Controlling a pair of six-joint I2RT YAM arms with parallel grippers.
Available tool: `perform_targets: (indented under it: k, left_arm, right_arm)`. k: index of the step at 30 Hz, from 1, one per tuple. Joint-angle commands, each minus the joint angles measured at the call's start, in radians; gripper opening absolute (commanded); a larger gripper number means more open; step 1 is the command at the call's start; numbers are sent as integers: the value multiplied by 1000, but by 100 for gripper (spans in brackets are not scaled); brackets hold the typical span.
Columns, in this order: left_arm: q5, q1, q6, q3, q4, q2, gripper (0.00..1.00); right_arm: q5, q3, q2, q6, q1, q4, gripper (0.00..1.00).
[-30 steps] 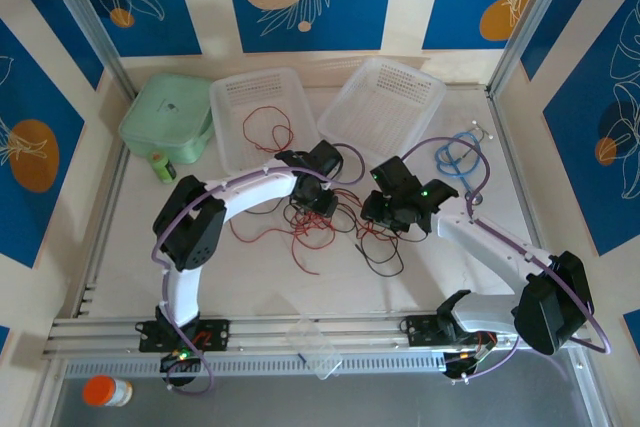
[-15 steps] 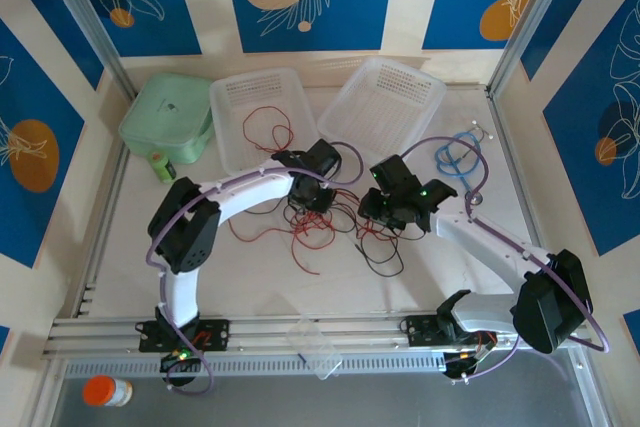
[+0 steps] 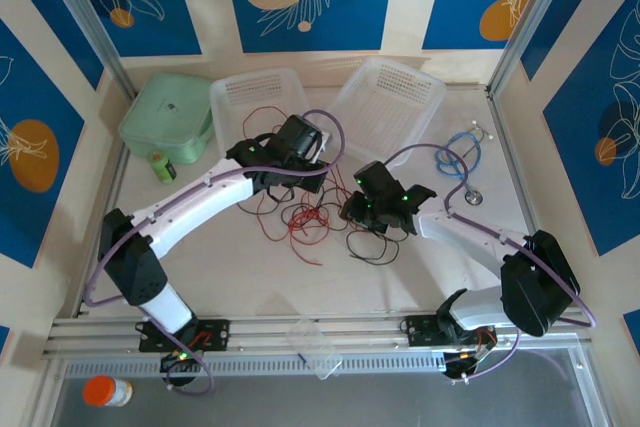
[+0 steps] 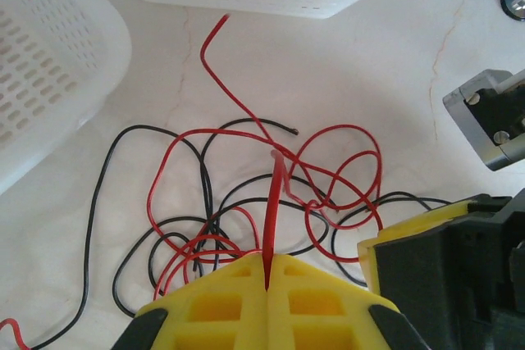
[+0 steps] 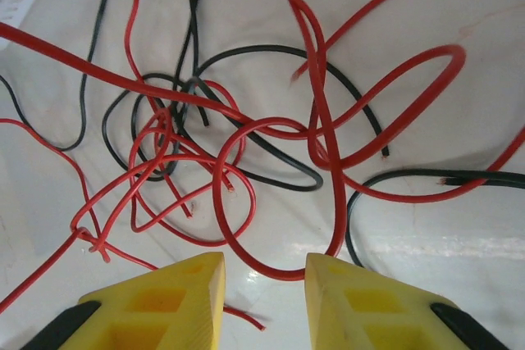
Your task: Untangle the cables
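Observation:
The cables (image 3: 305,215) are thin red and black wires, tangled on the white table between my two grippers. My left gripper (image 4: 267,261) is shut on a red cable (image 4: 272,202) that rises from the heap (image 4: 246,194) into its yellow jaws. From above, the left gripper (image 3: 304,175) sits at the tangle's far side, near the baskets. My right gripper (image 5: 264,272) hangs open just over the tangle (image 5: 246,129); a red loop (image 5: 271,264) hangs raised off the table near its tips, unheld. The right gripper (image 3: 352,213) is at the tangle's right side. Another red cable (image 3: 266,123) lies in the left basket.
Two white mesh baskets (image 3: 232,97) (image 3: 420,95) stand behind the tangle, and a green lidded box (image 3: 165,112) at the far left. A light-blue stethoscope (image 3: 458,154) lies at the right. A clear lid (image 3: 315,347) rests on the near rail.
My left gripper has shut on a red cable and lifted it straight up. The right gripper has shifted a little left, still open over the tangle.

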Motion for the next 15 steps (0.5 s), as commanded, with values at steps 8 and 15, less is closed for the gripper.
perform_targets:
  k: [8,15]
  left_arm:
    - [-24,-31,-11,104,-81,-56,0]
    - [-25,-32,-15,120,-82,-82,0]
  right_arm:
    - [153,67,55,-14,16,-17,41]
    - [122,20,163,125,2,25,48]
